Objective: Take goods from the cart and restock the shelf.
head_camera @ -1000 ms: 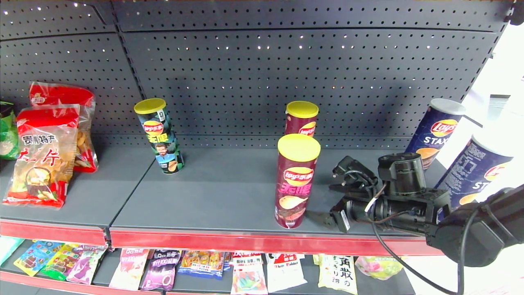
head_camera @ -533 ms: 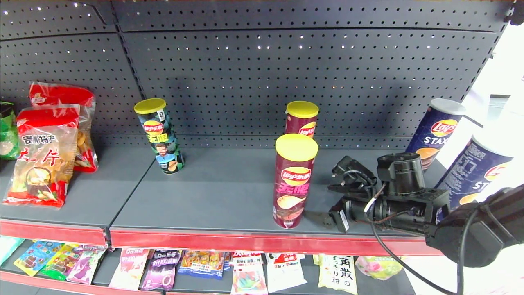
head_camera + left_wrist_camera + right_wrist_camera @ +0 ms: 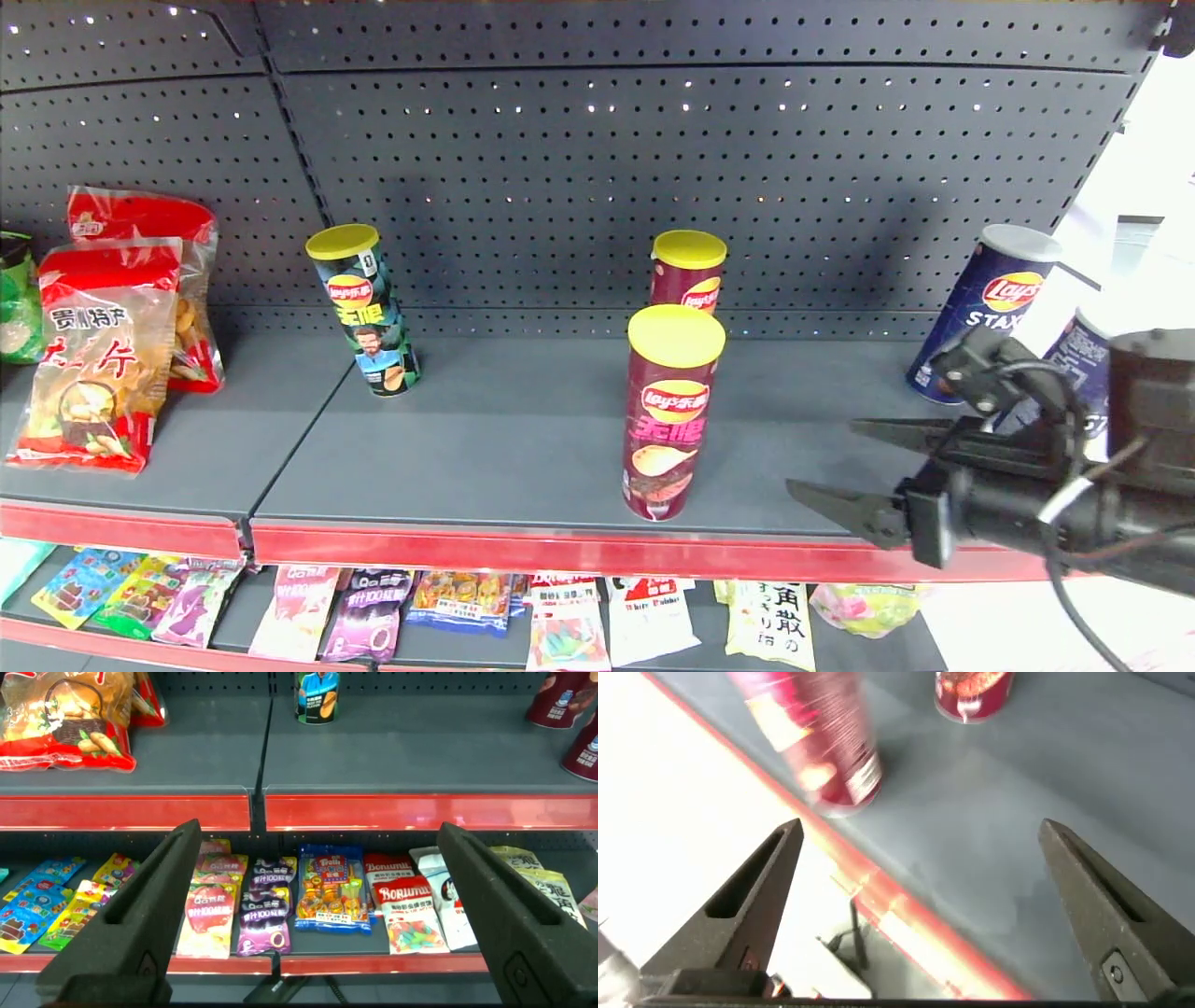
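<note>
on the shelf [image 3: 523,439], at its left end, a red snack bag [image 3: 93,355] leans upright and overlaps a second red bag [image 3: 177,271] behind it; a green packet [image 3: 11,308] sits just beside them at the edge. a dark green can [image 3: 364,313] with a yellow lid stands near the perforated back panel [image 3: 560,187]. a maroon can [image 3: 688,271], also yellow-lidded, stands far back. at the right end stands a blue can [image 3: 990,299] with a grey lid, and a second blue can [image 3: 1088,355] nearer, partly hidden. below, bright candy packets [image 3: 467,602] lie in a row on the lower shelf [image 3: 910,644].
</note>
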